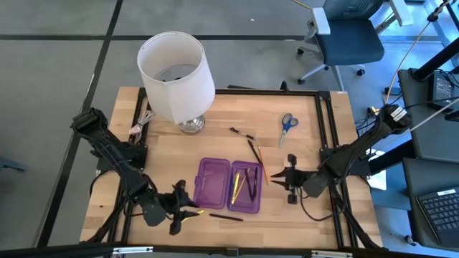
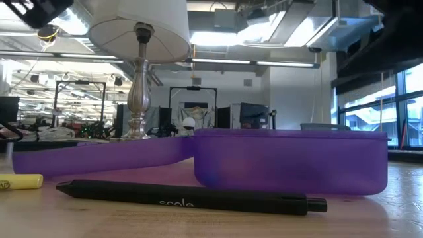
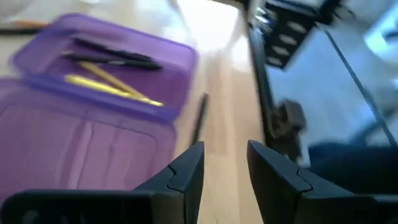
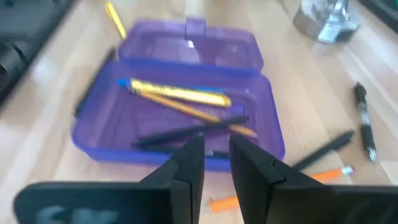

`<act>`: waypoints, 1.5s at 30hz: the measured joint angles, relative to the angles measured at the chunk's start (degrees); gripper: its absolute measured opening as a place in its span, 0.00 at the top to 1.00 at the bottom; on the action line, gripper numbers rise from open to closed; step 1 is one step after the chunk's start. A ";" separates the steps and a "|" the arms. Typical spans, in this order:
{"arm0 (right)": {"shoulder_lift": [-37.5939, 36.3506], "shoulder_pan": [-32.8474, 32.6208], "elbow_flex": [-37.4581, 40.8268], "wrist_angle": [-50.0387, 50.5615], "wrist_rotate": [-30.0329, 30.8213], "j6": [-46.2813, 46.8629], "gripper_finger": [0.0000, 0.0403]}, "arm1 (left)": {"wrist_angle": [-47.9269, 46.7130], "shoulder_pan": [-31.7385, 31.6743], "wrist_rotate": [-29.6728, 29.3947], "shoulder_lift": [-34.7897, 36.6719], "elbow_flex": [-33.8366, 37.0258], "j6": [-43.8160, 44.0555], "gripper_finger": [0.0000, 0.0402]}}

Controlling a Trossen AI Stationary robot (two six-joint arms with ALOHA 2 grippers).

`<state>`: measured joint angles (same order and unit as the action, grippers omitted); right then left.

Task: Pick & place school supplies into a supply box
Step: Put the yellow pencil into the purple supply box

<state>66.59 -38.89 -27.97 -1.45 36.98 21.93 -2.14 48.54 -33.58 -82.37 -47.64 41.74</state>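
Observation:
The purple supply box lies open on the table, its lid half toward the left. Its tray half holds yellow pencils and black pens. My left gripper is open near the box's near left corner; in its wrist view the left gripper is empty. My right gripper hovers just right of the box, and the right gripper shows a narrow gap with nothing in it. A black pen and a yellow piece lie by the near edge. The blue scissors lie farther back.
A white-shaded lamp stands on its silver base at the far left. Two black pens and an orange pencil lie loose between box and scissors. In the low view the black pen lies in front of the box.

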 joint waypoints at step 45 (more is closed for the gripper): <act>-1.82 0.07 1.25 -0.68 2.44 4.77 0.80 | -24.45 -1.39 24.93 -21.92 -10.66 25.07 0.71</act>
<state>64.77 -38.82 -26.72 -2.12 39.42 26.70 -26.59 47.14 -8.65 -104.29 -58.30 66.81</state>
